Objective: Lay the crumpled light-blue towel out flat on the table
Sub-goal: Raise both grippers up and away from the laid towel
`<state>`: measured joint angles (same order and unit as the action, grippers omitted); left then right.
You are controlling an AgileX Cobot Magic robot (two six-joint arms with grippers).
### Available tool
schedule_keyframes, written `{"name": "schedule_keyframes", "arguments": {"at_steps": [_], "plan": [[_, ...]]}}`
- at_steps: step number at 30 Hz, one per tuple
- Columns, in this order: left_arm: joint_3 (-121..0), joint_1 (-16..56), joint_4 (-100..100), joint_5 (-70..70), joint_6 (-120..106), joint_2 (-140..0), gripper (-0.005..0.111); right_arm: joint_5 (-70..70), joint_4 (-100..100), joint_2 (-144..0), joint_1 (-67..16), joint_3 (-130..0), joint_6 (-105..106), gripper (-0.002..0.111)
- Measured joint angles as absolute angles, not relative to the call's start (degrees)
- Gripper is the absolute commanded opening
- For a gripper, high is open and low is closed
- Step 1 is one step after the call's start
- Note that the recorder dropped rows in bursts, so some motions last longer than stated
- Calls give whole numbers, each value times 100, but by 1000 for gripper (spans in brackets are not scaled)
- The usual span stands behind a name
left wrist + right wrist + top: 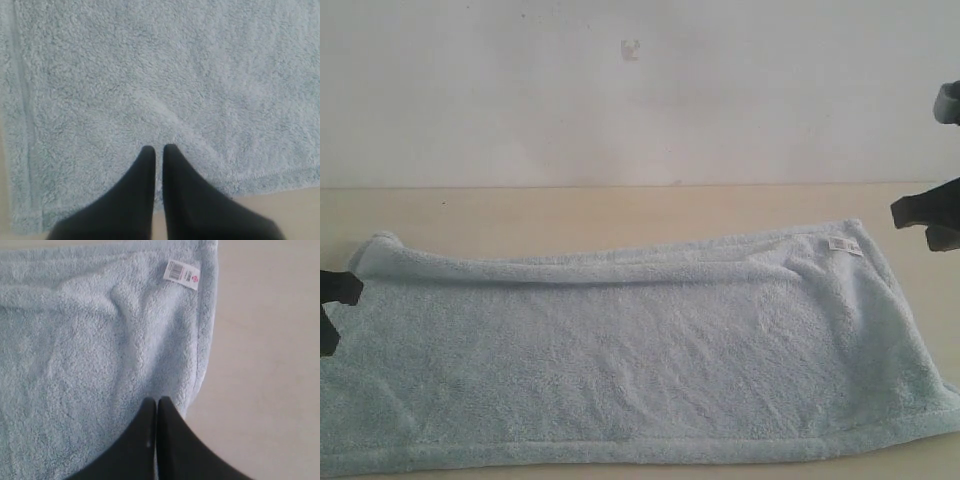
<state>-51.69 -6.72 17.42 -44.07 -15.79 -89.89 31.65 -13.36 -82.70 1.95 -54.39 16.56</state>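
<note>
One towel (640, 370) lies nearly flat across the table (570, 215).
A soft fold runs along its far edge, white label (845, 245) at the far right corner; the left gripper (158, 150) and right gripper (157, 401) sit at its two ends, each with jaws together, gripping nothing.

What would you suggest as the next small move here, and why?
Probably lower the right gripper onto the far corner by the label and draw it outward: the towel lies mostly flat, but a raised fold runs along its far edge.
</note>
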Motion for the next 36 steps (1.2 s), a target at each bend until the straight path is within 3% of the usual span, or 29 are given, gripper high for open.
{"name": "schedule_keyframes", "arguments": {"at_steps": [6,12,25,36], "plan": [[-5155,-672,1831,-4069,-1612,-8989,5,3130,-1390,-8947,195,-5847,1949,0],[-5155,-672,2291,-3895,-1976,-8989,5,3483,-1426,-10400,123,-7420,2232,0],[-5155,-672,2947,-3518,-2435,-8989,5,4887,-2207,-12880,-965,-10868,3059,0],[-5155,-672,3198,-3518,-2629,-8989,5,5054,-2211,-13690,-1389,-11434,3037,0]]}}
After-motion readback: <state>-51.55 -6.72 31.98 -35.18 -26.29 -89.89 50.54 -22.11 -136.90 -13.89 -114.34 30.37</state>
